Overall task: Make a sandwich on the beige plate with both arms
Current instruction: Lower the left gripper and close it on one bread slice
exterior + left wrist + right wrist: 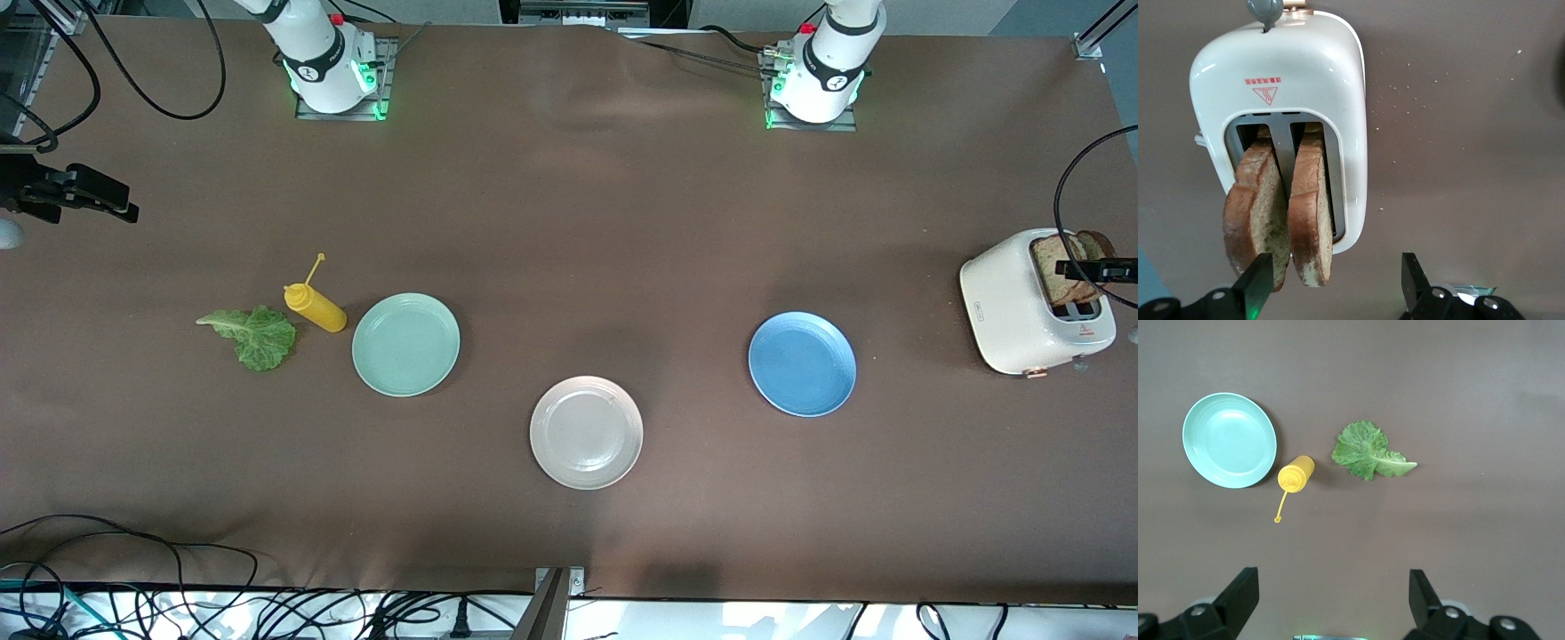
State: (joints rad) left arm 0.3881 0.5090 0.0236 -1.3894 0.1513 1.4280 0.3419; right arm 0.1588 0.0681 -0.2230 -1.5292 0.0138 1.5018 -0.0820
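brown bread slices [1281,213] between my spread left tool [1331,283].
my right tool [1331,597] hangs spread over the lettuce [1368,451].

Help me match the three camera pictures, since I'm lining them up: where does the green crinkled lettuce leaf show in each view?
Front view: the green crinkled lettuce leaf lies on the brown table beside the yellow squeeze bottle, toward the right arm's end.
Left wrist view: not in it; only the white toaster with bread slices shows.
Right wrist view: the leaf lies beside the bottle.
Shared landmark: the round mint-green plate, in the front and right wrist views.
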